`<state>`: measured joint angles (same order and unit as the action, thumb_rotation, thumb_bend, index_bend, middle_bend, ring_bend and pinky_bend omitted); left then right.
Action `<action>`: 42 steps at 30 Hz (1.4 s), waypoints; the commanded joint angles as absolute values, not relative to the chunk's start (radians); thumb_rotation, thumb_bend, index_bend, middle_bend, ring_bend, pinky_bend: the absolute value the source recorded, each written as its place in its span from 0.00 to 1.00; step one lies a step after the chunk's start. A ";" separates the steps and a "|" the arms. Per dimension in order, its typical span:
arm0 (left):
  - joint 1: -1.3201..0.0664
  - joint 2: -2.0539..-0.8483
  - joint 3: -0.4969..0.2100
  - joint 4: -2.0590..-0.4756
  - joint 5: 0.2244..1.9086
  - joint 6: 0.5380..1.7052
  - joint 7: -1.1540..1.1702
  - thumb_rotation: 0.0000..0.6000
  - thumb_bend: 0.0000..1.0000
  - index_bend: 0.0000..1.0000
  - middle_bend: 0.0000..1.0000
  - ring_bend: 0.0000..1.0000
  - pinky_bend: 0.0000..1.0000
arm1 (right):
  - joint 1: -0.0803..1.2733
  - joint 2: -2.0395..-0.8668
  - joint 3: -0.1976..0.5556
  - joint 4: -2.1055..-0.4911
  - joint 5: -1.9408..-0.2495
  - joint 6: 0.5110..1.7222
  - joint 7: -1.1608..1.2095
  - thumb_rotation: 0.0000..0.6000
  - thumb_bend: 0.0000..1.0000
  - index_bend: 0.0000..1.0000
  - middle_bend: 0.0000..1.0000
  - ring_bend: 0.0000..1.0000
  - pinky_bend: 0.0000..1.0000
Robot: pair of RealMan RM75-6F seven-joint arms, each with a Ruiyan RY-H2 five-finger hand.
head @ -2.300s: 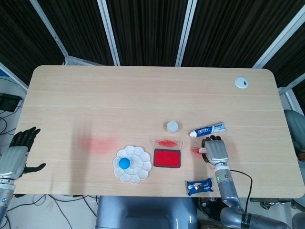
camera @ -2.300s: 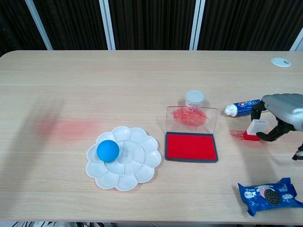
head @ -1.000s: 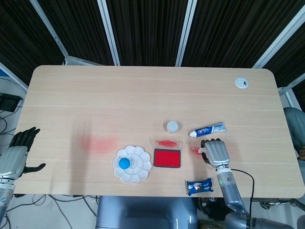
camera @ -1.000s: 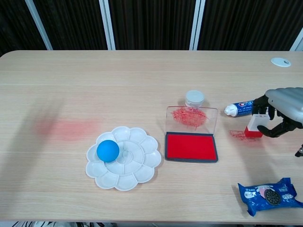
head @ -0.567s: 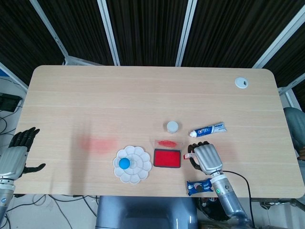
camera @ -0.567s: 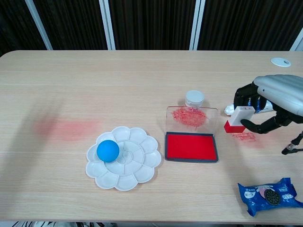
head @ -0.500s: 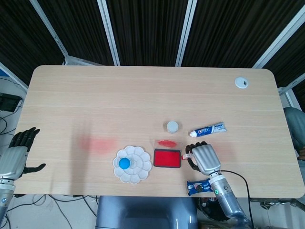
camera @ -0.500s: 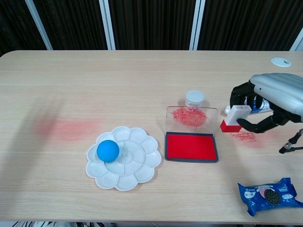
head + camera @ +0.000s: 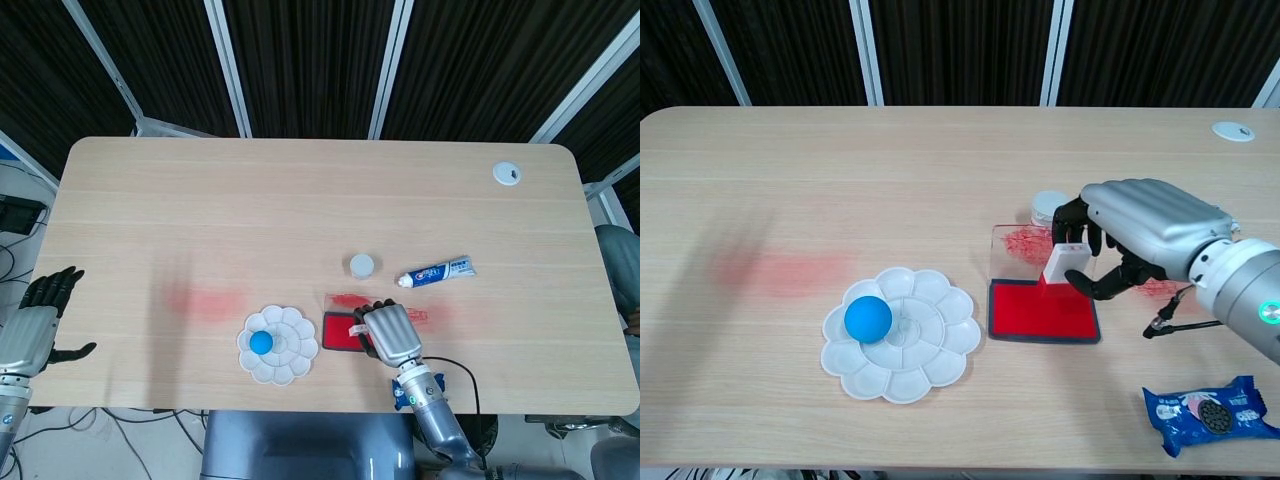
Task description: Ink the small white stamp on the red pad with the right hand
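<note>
My right hand (image 9: 1140, 235) (image 9: 388, 335) holds the small white stamp (image 9: 1063, 262) between thumb and fingers, its base held above the red ink pad (image 9: 1035, 312) (image 9: 337, 331). In the head view the hand covers the pad's right part and only a sliver of the stamp (image 9: 357, 329) shows. The pad's clear lid (image 9: 1025, 250), smeared with red, stands open behind it. My left hand (image 9: 35, 325) hangs off the table's left edge, fingers spread and holding nothing.
A white flower palette (image 9: 902, 333) with a blue ball (image 9: 868, 319) lies left of the pad. A small white jar (image 9: 361, 265) and a toothpaste tube (image 9: 436, 271) sit behind it. A blue snack packet (image 9: 1212, 411) lies front right. Red smears (image 9: 780, 272) mark the table.
My right hand lifted the stamp from the red-smeared spot right of the pad and carried it left. It now has the stamp in the air over the red pad. The left hand stayed still.
</note>
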<state>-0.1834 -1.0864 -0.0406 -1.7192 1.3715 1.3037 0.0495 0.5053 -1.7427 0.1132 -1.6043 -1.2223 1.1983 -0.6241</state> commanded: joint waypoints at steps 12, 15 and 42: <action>-0.189 -1.079 -0.042 -1.722 1.362 1.290 0.037 1.00 0.00 0.00 0.00 0.00 0.00 | 0.522 -1.861 0.120 -1.453 -1.212 1.177 -0.584 1.00 0.62 0.75 0.60 0.47 0.44; -0.189 -1.079 -0.042 -1.723 1.361 1.289 0.038 1.00 0.00 0.00 0.00 0.00 0.00 | 0.523 -1.880 0.121 -1.428 -1.216 1.181 -0.582 1.00 0.62 0.75 0.60 0.48 0.44; -0.191 -1.075 -0.042 -1.728 1.353 1.280 0.027 1.00 0.00 0.00 0.00 0.00 0.00 | 0.516 -1.929 0.114 -1.343 -1.192 1.163 -0.618 1.00 0.63 0.77 0.61 0.48 0.44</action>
<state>-0.1913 -1.0755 -0.0424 -1.7276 1.3532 1.2808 0.0276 0.5164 -1.9286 0.1139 -1.3434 -1.1921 1.1630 -0.6178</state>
